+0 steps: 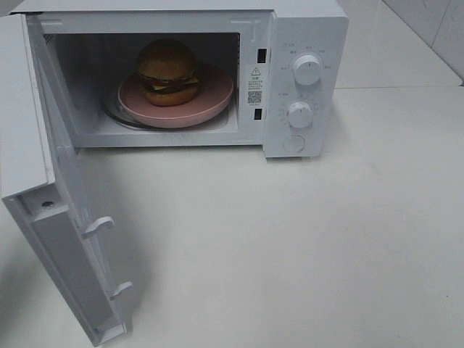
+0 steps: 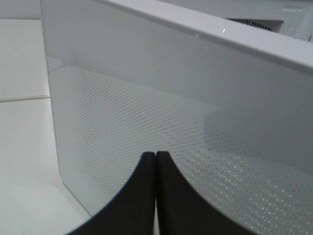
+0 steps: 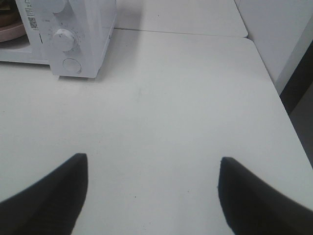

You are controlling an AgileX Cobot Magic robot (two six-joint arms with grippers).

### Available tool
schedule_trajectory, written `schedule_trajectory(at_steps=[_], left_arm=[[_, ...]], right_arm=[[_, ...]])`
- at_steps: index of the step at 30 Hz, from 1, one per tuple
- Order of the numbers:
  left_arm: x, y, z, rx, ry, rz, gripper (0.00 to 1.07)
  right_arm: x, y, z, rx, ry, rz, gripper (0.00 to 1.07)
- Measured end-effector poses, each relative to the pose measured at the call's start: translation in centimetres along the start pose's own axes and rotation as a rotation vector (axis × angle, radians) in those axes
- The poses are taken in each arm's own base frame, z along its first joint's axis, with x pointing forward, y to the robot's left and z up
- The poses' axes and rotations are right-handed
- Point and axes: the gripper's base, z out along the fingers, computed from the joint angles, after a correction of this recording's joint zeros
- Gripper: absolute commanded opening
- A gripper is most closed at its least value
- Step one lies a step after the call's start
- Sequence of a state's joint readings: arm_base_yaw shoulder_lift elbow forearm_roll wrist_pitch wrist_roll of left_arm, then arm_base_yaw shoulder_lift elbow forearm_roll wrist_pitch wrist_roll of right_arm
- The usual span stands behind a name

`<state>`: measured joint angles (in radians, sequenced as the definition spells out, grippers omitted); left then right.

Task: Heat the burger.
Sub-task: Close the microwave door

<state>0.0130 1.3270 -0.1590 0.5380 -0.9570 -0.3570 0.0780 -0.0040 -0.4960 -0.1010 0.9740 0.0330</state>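
1 burger (image 1: 168, 71) on 1 pink plate (image 1: 217, 101), inside 1 microwave (image 1: 308, 25), far centre | 1 door (image 1: 22, 109) swung open left | 2 dials (image 1: 307, 70) right | left gripper (image 2: 155, 156): fingers pressed together, empty | right gripper (image 3: 152, 158): spread wide, empty

In my high cam, the microwave (image 1: 319, 29) sits on the table (image 1: 290, 246) at the top of frame, with its door (image 1: 69, 210) swung out down the left edge. Inside, the burger (image 1: 168, 71) is on the plate (image 1: 217, 98). On the microwave's right side, the upper knob (image 1: 307, 70) is over the lower knob (image 1: 299, 114), and the button (image 1: 293, 143) is beneath both.
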Motion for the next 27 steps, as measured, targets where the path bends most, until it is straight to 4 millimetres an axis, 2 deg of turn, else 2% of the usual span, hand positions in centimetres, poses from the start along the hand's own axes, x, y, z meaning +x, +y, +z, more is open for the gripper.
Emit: schedule_trajectory(at_steps=[11,20,27], left_arm=[[-0.2,-0.3,1.1,0.045,-0.003,-0.015,0.00],[-0.9,-2.8,3.3,0.084,0.008,0.009,0.00],[-1.3,-4.7,5.8,0.133,0.006,-0.006,0.00]], right_arm=[[0.0,0.0,0.0,0.000,0.000,0.000,0.71],[0.0,0.0,0.0,0.000,0.000,0.000,0.71],[0.0,0.0,0.0,0.000,0.000,0.000,0.71]])
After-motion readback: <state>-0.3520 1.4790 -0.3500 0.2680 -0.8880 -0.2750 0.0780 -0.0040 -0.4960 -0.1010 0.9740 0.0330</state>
